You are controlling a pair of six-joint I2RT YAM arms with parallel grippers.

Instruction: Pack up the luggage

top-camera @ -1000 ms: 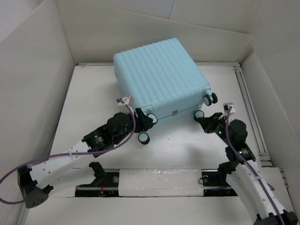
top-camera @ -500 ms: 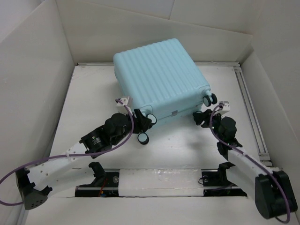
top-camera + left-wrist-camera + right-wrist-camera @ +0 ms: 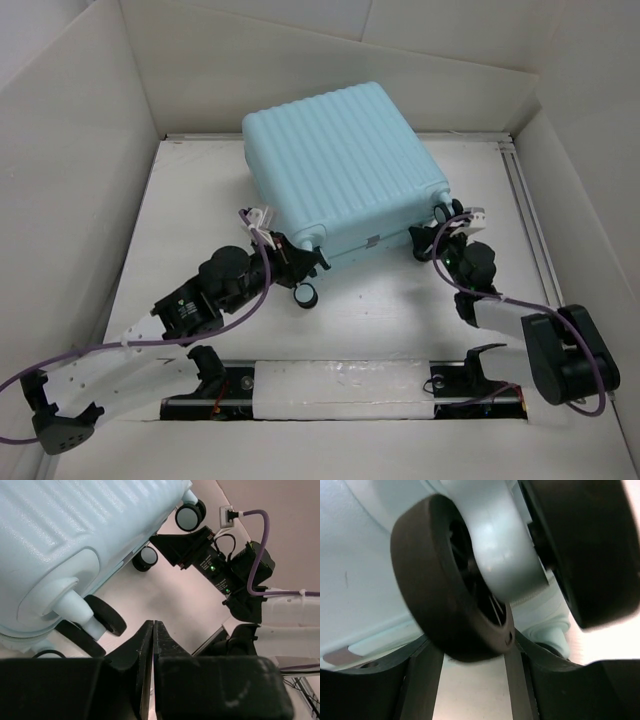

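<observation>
The luggage [image 3: 340,160], a pale aqua ribbed suitcase, lies closed at the middle of the table with its caster wheels toward me. My left gripper [image 3: 310,260] sits at its near-left corner, just above a caster [image 3: 305,295]. In the left wrist view the luggage [image 3: 75,530] fills the upper left and my left gripper [image 3: 153,625] is shut on nothing, beside a black caster [image 3: 107,617]. My right gripper [image 3: 423,242] is at the near-right corner. In the right wrist view it [image 3: 470,652] stands open, a black caster [image 3: 450,585] at its fingertips.
White walls [image 3: 80,170] box in the table on three sides. A metal rail [image 3: 520,200] runs along the right edge. A slot with black mounts [image 3: 340,385] lies along the near edge. Purple cables trail from both wrists. My right arm [image 3: 240,575] shows in the left wrist view.
My left gripper has shut and drawn slightly left. My right gripper has opened and pushed forward onto the near-right caster, its arm folding down low.
</observation>
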